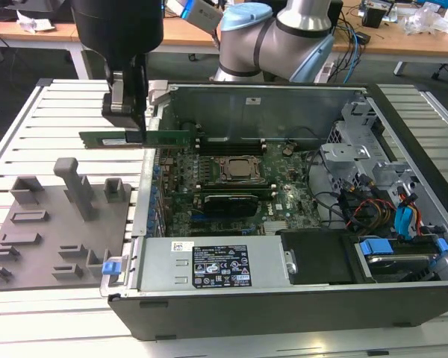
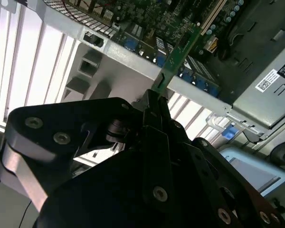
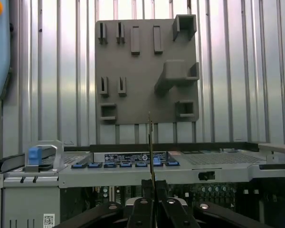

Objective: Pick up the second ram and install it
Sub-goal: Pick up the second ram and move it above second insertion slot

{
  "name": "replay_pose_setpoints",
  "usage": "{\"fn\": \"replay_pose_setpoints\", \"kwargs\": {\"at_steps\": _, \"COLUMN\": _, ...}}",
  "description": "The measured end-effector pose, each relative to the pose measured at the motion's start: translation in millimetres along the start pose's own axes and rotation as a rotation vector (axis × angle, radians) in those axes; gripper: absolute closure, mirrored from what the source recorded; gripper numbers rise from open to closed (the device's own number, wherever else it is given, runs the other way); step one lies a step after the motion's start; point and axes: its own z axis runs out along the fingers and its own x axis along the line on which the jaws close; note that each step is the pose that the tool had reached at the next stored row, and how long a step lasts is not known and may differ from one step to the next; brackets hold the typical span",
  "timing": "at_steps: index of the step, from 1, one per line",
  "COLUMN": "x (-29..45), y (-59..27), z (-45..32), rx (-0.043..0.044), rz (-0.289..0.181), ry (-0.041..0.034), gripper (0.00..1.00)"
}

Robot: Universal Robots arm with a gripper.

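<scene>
Slatted metal table (image 1: 52, 321) carries the open dark steel computer case (image 1: 284, 313) nearest, a matte grey tray (image 1: 60, 246) of moulded blocks beside it; over the case's wall the black gripper (image 1: 128, 123) is clamped on the second ram (image 1: 168, 137), a thin flat green board held level on its long edge. Carrying looks the step in hand; seating would call for squaring that narrow edge over a long black slot (image 1: 231, 149) on the motherboard (image 1: 284, 198) beyond.
</scene>
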Motion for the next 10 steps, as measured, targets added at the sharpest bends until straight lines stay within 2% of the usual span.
{"fn": "replay_pose_setpoints", "kwargs": {"at_steps": 2, "x": -0.1, "y": -5.0, "z": -0.3, "rx": -0.0004, "rz": 0.000, "ry": 0.0000, "gripper": 0.87}}
{"fn": "replay_pose_setpoints", "kwargs": {"at_steps": 5, "x": -0.5, "y": -20.4, "z": -1.2, "rx": -0.0020, "rz": 0.000, "ry": 0.0000, "gripper": 0.87}}
{"fn": "replay_pose_setpoints", "kwargs": {"at_steps": 7, "x": -0.6, "y": -25.6, "z": -1.5, "rx": -0.0024, "rz": 0.000, "ry": 0.0000, "gripper": 0.87}}
{"fn": "replay_pose_setpoints", "kwargs": {"at_steps": 8, "x": -0.7, "y": -32.3, "z": -1.9, "rx": -0.0030, "rz": 0.000, "ry": 0.0000, "gripper": 0.87}}
{"fn": "replay_pose_setpoints", "kwargs": {"at_steps": 10, "x": -0.9, "y": -39.3, "z": -2.3, "rx": -0.0038, "rz": 0.000, "ry": 0.0000, "gripper": 0.87}}
